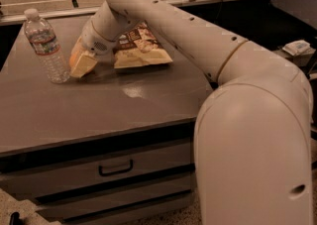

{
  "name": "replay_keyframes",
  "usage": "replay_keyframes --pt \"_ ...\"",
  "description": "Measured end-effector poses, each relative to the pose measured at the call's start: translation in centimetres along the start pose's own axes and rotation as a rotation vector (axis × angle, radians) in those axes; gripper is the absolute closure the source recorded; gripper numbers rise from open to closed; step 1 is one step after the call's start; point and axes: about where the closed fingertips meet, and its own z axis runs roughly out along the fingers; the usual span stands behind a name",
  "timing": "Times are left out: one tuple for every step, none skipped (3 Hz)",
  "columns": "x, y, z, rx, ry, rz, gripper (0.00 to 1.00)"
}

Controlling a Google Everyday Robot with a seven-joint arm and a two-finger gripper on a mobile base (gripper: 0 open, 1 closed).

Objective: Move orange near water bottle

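The water bottle (47, 45) stands upright at the back left of the grey cabinet top (99, 105). My gripper (78, 67) is low over the top just right of the bottle, almost touching it. The gripper is opening around the orange (74, 57), of which only a sliver of orange skin shows behind the cream-coloured finger (84, 63). The orange sits at about the height of the bottle's lower half. I cannot tell whether it rests on the top.
A brown and white snack bag (141, 48) lies just right of the gripper, under my arm. My arm's big elbow and base (252, 135) fill the right side. The cabinet has drawers with a dark handle (115, 169) at the front.
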Motion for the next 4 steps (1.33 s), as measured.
replay_keyframes --pt "0.0 0.1 0.3 -0.005 0.000 0.000 0.00" --pt "0.0 0.1 0.2 -0.004 0.000 -0.001 0.00" --pt "-0.6 -0.1 -1.3 0.024 0.000 -0.019 0.00" --pt "-0.7 -0.1 -4.7 0.076 -0.015 -0.017 0.00"
